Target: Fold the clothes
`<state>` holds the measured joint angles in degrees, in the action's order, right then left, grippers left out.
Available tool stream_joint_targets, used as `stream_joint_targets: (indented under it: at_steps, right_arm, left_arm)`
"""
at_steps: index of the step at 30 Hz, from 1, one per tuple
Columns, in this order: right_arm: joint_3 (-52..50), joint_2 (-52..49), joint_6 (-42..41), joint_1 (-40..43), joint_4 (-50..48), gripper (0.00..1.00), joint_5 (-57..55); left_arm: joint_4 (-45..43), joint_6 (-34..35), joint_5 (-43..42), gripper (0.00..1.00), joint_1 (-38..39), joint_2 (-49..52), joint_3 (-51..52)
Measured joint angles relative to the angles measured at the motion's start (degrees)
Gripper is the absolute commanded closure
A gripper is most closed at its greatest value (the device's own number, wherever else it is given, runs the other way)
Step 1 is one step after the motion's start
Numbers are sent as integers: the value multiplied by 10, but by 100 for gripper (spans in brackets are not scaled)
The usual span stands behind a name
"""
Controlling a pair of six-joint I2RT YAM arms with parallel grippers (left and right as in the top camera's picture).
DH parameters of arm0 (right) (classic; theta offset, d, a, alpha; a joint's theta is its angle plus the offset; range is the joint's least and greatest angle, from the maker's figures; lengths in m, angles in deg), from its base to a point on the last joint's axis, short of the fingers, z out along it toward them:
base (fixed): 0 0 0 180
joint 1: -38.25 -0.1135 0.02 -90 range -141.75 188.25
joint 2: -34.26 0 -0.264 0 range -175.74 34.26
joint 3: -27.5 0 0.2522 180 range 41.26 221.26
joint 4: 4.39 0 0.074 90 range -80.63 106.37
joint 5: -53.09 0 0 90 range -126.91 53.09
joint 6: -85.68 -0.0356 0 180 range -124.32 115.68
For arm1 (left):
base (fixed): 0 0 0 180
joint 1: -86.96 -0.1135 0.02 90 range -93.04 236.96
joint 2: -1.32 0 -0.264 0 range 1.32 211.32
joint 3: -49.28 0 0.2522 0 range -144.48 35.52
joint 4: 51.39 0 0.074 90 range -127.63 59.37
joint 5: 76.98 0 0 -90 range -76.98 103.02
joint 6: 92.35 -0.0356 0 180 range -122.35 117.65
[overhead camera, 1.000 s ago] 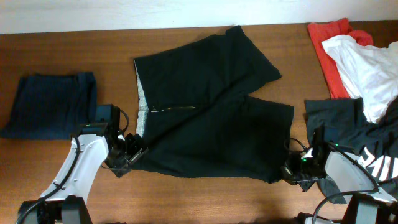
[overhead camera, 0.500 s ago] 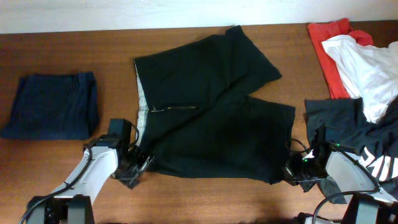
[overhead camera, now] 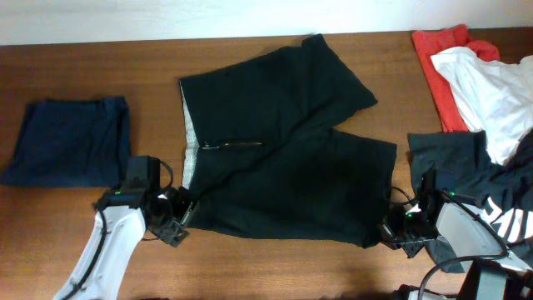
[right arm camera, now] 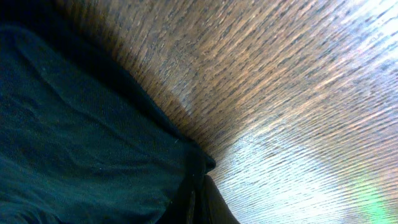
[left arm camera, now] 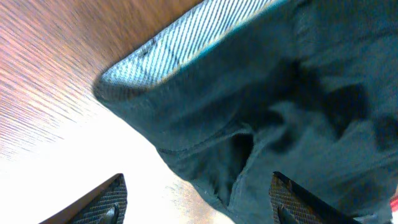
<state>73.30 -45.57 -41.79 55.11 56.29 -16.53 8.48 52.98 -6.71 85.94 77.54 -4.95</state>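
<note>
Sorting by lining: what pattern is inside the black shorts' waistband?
Fine blue-white stripes on the black shorts' waistband lining, clearest in left wrist view.

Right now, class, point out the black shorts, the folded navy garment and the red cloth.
black shorts (overhead camera: 283,158), overhead view, middle of the fabric.
folded navy garment (overhead camera: 71,142), overhead view, centre of its top layer.
red cloth (overhead camera: 437,40), overhead view, its uncovered far end.

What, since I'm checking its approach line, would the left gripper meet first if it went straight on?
Most likely the black shorts: the open left gripper points at their waistband corner, close ahead. Depth is unclear; it may graze the table first.
</note>
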Motion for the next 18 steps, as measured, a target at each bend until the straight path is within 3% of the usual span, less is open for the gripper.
stream_joint_targets:
  at_steps: [6,9,11,12,15,18]
  right_arm:
    - [0,0,0,0,0,96,0]
    - [0,0,0,0,0,96,0]
    - [0,0,0,0,0,96,0]
    - [0,0,0,0,0,96,0]
    - [0,0,0,0,3,96,0]
    - [0,0,0,0,9,96,-1]
  left_arm:
    - [-2,0,76,21,-2,-11,-2]
    - [-6,1,96,27,-2,16,-2]
    - [-23,2,106,43,-2,48,-2]
    - [-29,2,108,69,-2,63,-2]
    - [-43,6,113,100,-2,108,-3]
    - [-43,4,108,100,-1,116,-8]
